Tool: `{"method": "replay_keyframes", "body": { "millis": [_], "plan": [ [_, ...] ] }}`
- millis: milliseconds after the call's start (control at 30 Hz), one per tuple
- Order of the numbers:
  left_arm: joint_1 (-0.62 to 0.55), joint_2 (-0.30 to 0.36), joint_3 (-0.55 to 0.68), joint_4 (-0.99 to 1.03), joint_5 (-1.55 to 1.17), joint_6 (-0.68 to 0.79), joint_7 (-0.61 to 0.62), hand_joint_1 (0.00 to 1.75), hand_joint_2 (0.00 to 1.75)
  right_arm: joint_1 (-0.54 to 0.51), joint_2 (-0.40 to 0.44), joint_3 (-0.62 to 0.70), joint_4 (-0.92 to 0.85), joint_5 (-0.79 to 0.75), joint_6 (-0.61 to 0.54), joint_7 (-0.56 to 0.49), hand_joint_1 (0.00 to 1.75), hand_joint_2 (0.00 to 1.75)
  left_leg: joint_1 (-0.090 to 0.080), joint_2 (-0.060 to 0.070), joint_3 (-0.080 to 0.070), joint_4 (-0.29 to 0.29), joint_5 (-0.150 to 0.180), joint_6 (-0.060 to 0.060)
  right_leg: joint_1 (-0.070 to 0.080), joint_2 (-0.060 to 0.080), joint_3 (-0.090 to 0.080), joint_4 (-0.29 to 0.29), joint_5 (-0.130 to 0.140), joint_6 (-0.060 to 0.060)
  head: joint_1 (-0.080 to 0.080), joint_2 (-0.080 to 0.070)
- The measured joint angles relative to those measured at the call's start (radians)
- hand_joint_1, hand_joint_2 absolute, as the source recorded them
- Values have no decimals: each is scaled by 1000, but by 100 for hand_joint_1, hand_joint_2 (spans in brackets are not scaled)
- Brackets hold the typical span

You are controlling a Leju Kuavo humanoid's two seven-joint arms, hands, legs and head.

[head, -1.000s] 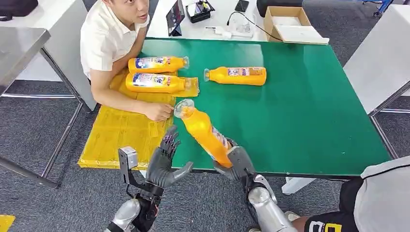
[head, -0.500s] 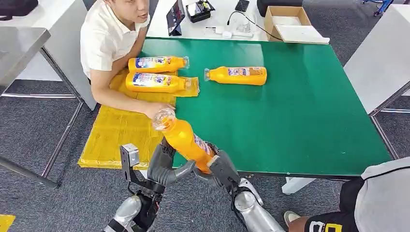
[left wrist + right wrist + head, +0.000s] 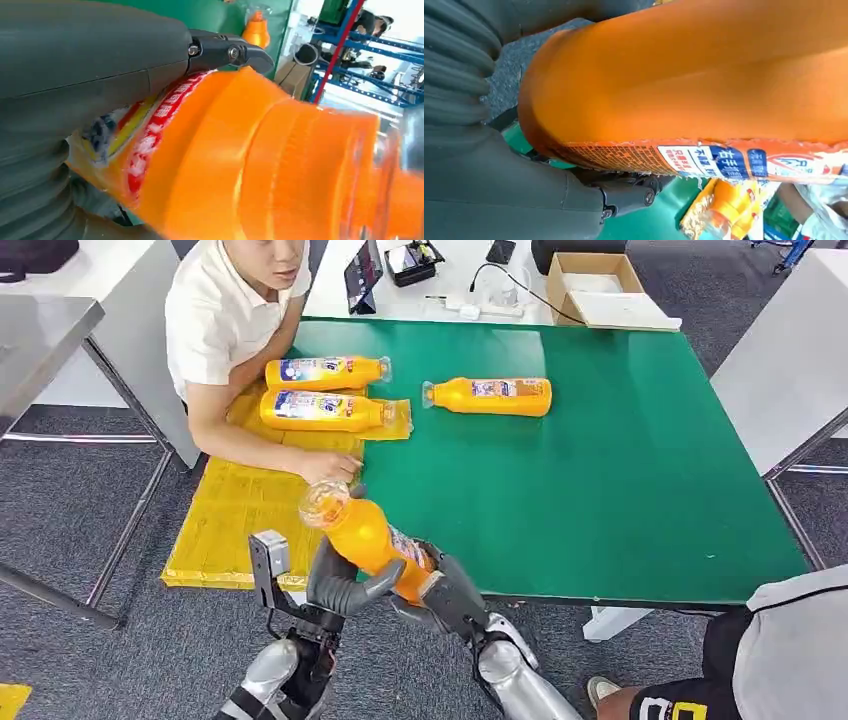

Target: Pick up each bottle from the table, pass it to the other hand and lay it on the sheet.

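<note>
Mid-handover at the near edge of the green-topped table (image 3: 620, 490): orange plastic bottle with clear cap and printed label (image 3: 370, 540) held tilted in the air, cap end pointing up and toward the yellow sheet (image 3: 240, 520), base end low. Gripped at the base end by the right hand (image 3: 450, 590), fingers wrapped around the labelled body; left hand (image 3: 335, 585) cupped under the middle, thumb across the front, fingers closed around it. Both hands appear to have hold; how firm the left grasp is cannot be told. Main risk: right hand letting go before the left grip is secure, so the bottle slips cap-down onto the floor or table edge. Smooth round body and a glossy label make sliding likely. Second risk: person's hand (image 3: 330, 468) resting on the sheet just beyond the cap, so a swing toward the sheet could hit it. Two similar orange bottles (image 3: 325, 390) already lying on the sheet; one more orange bottle (image 3: 490, 397) still on the table, well apart.
</note>
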Motion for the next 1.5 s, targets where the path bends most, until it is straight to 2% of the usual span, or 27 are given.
{"method": "replay_keyframes", "body": {
  "millis": [33,233,267,300,333,633,667,733,767,967,1033,1133,1267,1300,1500],
  "plan": [
    [-2,-2,0,2,16,-9,8,173,175,0,0,5,0,-1,1,0,175,175,0,0,0,0,0,0,0,0,0,0,0,0,1,0],
    [-24,-3,3,37,101,-36,45,175,175,-5,-1,22,3,-17,6,2,171,175,0,0,0,0,0,0,0,0,0,0,0,0,0,0],
    [-28,-3,3,42,108,-39,45,175,175,-5,-1,23,4,-20,6,2,119,175,0,0,0,0,0,0,0,0,0,0,0,0,1,0],
    [-32,-3,3,48,111,-42,43,175,175,-7,-1,24,6,-25,6,2,9,175,0,0,0,0,0,0,0,0,0,0,0,0,1,0],
    [-35,-3,3,52,118,-46,40,175,175,-8,-1,24,8,-30,7,2,0,175,0,0,0,0,0,0,0,0,0,0,0,0,0,0],
    [-25,24,7,56,266,-192,96,175,175,0,-2,48,21,-56,10,-13,0,175,0,0,-1,0,0,0,0,0,-1,0,0,0,0,0],
    [-20,27,7,54,266,-197,94,175,175,4,0,49,21,-61,11,-17,0,0,0,-1,-1,0,0,0,0,0,-1,0,0,0,1,0],
    [-15,34,7,48,261,-197,89,175,175,11,1,53,21,-65,10,-24,0,0,0,0,-1,0,0,0,0,0,-1,0,0,0,0,0],
    [-14,35,7,46,247,-184,81,175,175,15,2,53,20,-69,5,-33,0,175,0,-1,-1,0,0,0,0,0,-1,0,0,0,1,0],
    [-18,37,8,36,50,38,-4,175,175,96,11,52,-89,-70,-176,-108,0,175,0,-1,-2,0,0,0,0,-1,-1,0,0,0,1,0],
    [-18,42,10,25,-114,171,-48,175,175,137,10,45,-167,-97,-188,-111,0,175,0,-1,-2,0,0,0,0,0,-2,0,0,0,0,0],
    [-19,53,19,4,-321,285,-85,175,175,197,4,36,-286,-77,-268,-111,0,175,0,-1,-2,0,0,0,0,0,-2,0,0,0,1,0],
    [-21,65,48,-25,-474,370,-91,175,175,261,3,15,-470,-57,-599,-132,0,175,0,-1,-3,0,0,0,0,0,-2,0,0,0,0,0],
    [-24,67,55,-28,-481,375,-91,175,175,264,0,11,-497,-62,-633,-133,0,175,0,0,-3,0,0,0,0,0,-2,0,0,0,1,0],
    [-32,72,66,-37,-493,388,-91,175,175,283,-5,5,-585,-73,-652,-135,0,175,0,-1,-2,0,0,0,0,0,-2,0,0,0,0,0]
  ]
}}
